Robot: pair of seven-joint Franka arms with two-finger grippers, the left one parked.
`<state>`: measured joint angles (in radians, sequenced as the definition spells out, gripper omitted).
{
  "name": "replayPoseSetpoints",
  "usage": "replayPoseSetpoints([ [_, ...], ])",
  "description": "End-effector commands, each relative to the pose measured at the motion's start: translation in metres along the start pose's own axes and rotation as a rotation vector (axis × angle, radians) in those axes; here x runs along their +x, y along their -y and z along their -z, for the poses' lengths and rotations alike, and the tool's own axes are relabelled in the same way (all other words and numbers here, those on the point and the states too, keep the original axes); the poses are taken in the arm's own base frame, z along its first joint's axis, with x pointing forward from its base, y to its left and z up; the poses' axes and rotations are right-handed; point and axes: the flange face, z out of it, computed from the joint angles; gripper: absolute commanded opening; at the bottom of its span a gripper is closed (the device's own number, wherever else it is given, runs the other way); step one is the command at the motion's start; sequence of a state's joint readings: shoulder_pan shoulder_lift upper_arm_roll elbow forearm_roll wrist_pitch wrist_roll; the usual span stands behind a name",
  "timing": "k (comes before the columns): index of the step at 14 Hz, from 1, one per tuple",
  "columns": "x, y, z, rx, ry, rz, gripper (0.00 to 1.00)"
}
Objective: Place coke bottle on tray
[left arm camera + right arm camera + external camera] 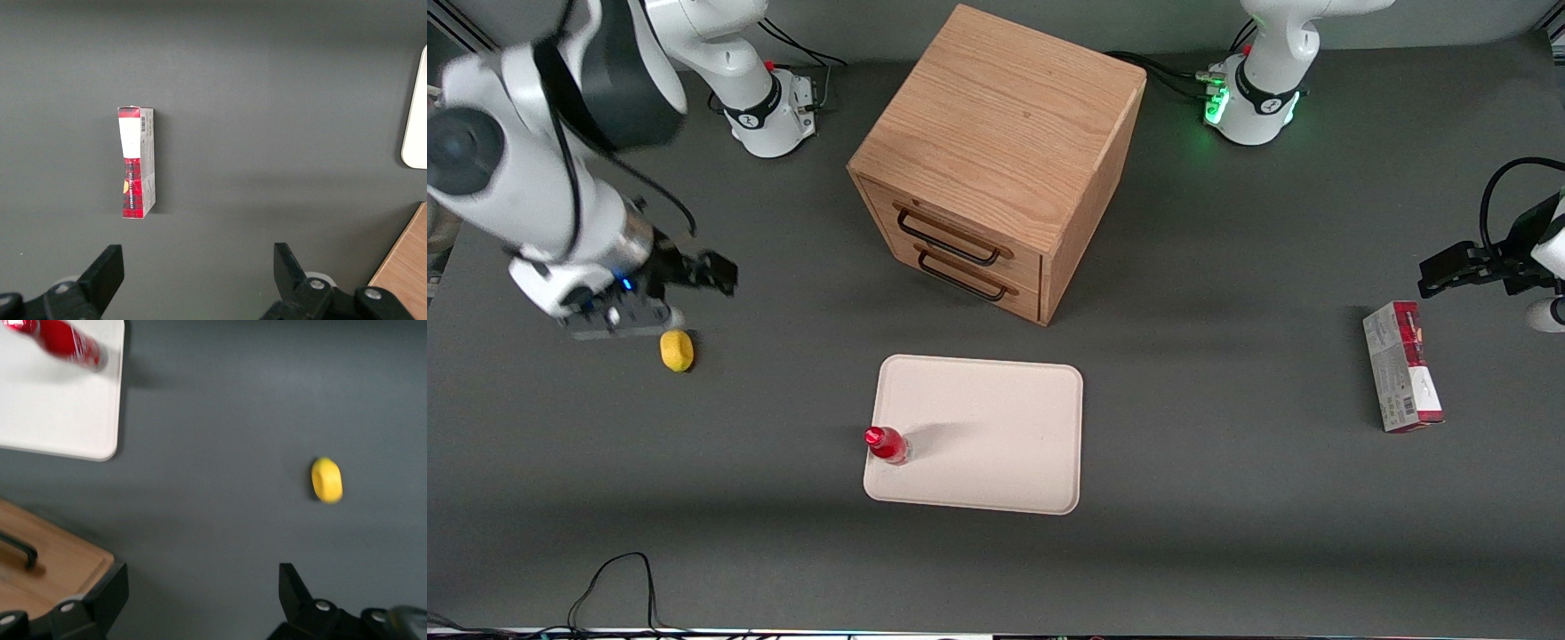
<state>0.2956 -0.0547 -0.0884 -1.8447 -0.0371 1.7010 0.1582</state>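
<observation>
A: So the right arm's black two-finger gripper (200, 600) hangs with its fingers spread and nothing between them, up over the grey table near the yellow lemon-like lump (677, 350).

B: Yep, and the small red coke bottle with the red cap (887, 444) stands upright on the cream-white rectangular tray (996, 444), just inside its rim on the edge toward the working arm, well apart from the gripper.

A: Looks placed. I'd just pull away high, clear of that lump.

Your items: coke bottle (887, 444) – small, red, red cap, upright on tray | tray (996, 427) – cream, flat, rounded corners, in front of drawers | gripper (618, 322) – above table, well apart.
</observation>
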Motion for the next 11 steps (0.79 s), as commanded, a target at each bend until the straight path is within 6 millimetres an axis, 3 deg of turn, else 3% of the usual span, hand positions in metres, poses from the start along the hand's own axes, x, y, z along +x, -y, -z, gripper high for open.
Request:
replayPoseSetpoints([
  [1, -0.051, -0.019, 0.023, 0.055, -0.025, 0.023, 1.0],
  [3, -0.063, -0.032, 0.04, 0.06, -0.025, 0.067, 1.0],
  [5, -0.062, -0.046, 0.053, 0.067, -0.032, 0.055, 1.0],
  [11, -0.055, -0.074, 0.058, 0.05, -0.025, 0.098, 1.0],
])
